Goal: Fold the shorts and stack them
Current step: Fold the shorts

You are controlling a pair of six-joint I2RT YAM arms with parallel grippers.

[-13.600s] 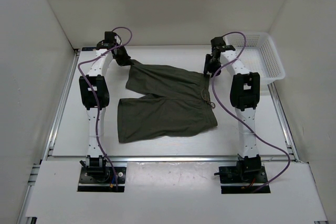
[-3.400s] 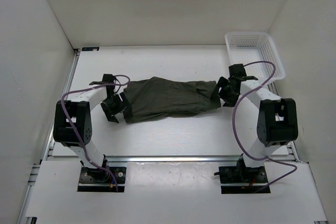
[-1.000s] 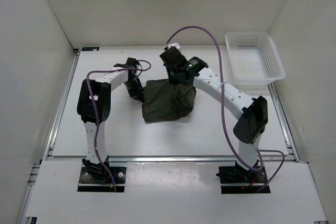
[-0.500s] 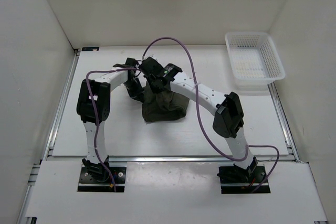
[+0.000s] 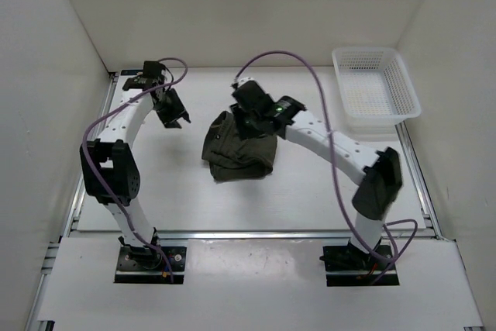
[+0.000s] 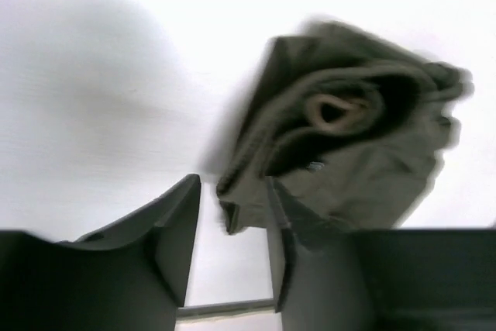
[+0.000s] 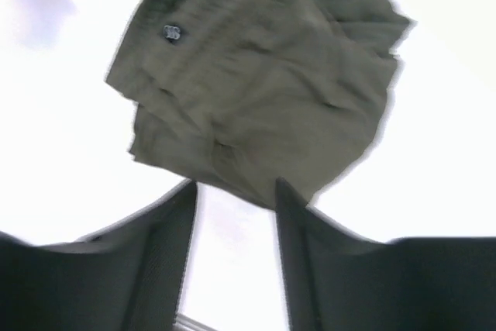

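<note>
Shorts: the dark olive shorts lie as a folded bundle near the middle of the white tabletop. The layers inside cannot be counted.
Left arm: the left gripper hangs at about 10 o'clock from the bundle, apart from it. Its wrist view shows the fingers spread, with the shorts showing in the gap but nothing gripped.
Right arm: the right gripper is over the bundle's 12 o'clock edge, its fingers parted with nothing between them (whether the arm brushes the cloth cannot be told from overhead).
Drawstring: a tan drawstring loop peeps from the folds, the rest tucked out of sight.
Blur: both wrist views are smeared, and a small mark on the cloth is unreadable.
Basket: the white mesh basket sits at 2 o'clock, well apart from the shorts.
</note>
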